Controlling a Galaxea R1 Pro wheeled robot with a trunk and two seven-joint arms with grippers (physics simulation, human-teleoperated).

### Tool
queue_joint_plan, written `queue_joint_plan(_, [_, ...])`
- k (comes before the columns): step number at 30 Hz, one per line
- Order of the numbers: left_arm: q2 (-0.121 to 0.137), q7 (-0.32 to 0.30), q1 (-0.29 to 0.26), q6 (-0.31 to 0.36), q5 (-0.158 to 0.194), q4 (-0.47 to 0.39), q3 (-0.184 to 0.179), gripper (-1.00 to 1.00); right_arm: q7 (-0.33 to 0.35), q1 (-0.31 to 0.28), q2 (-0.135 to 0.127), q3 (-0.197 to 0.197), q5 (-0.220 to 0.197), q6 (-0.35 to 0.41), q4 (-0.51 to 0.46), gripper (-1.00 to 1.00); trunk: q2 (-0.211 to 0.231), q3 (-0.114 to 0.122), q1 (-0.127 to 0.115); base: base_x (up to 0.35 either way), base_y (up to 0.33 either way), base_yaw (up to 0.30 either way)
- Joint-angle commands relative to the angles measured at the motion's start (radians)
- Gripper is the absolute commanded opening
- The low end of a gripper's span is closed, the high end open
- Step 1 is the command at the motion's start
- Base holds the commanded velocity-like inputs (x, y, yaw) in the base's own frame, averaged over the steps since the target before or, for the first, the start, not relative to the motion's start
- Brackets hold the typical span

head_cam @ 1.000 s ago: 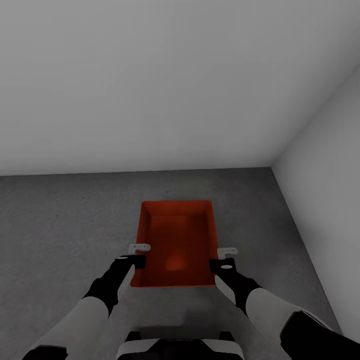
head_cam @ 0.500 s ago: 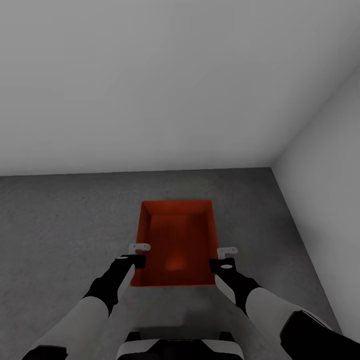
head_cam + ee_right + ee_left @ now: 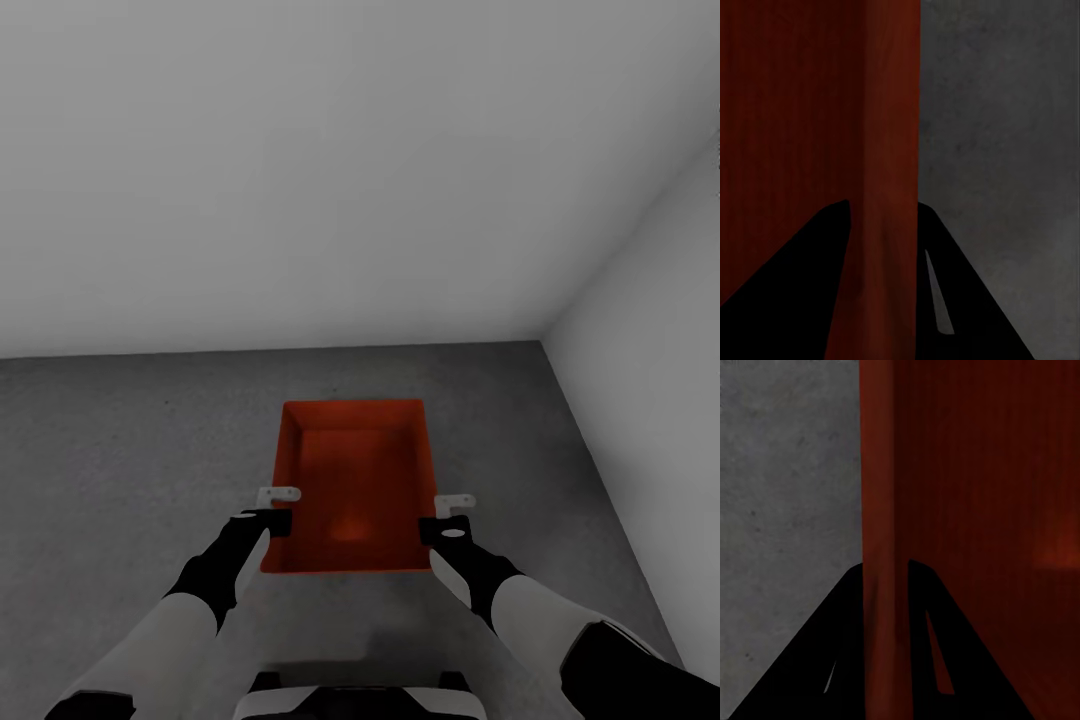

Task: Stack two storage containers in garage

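While both arms reach forward in the garage, the left end effector (image 3: pixel 280 510) and right end effector (image 3: pixel 450 515) each pinch a side wall of an orange-red storage container (image 3: pixel 352 480), fingers closed across the rim, over the dark grey concrete floor (image 3: pixel 130 450) near pale walls (image 3: pixel 300 170).
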Motion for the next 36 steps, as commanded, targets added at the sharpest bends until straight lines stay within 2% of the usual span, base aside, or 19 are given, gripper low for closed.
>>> queue_joint_plan(1, [-0.012, 0.005, 0.000, 0.007, 0.037, 0.020, -0.012, -1.00, -0.078, -0.002, 0.000, -0.018, 0.028, 0.007, -0.004, -1.00, -0.001, 0.001, 0.000, 0.000, 0.000, 0.000])
queue_joint_plan(17, [-0.012, 0.005, 0.000, 0.007, 0.037, 0.020, -0.012, -1.00, -0.078, -0.002, 0.001, -0.018, 0.028, 0.006, -0.004, -1.00, -0.001, 0.015, 0.000, 0.000, 0.000, 0.000])
queue_joint_plan(36, [-0.012, 0.005, 0.001, 0.007, 0.037, 0.019, -0.012, -1.00, -0.078, -0.002, 0.000, -0.018, 0.028, 0.007, -0.004, -1.00, -0.001, 0.016, 0.000, 0.000, 0.000, 0.000])
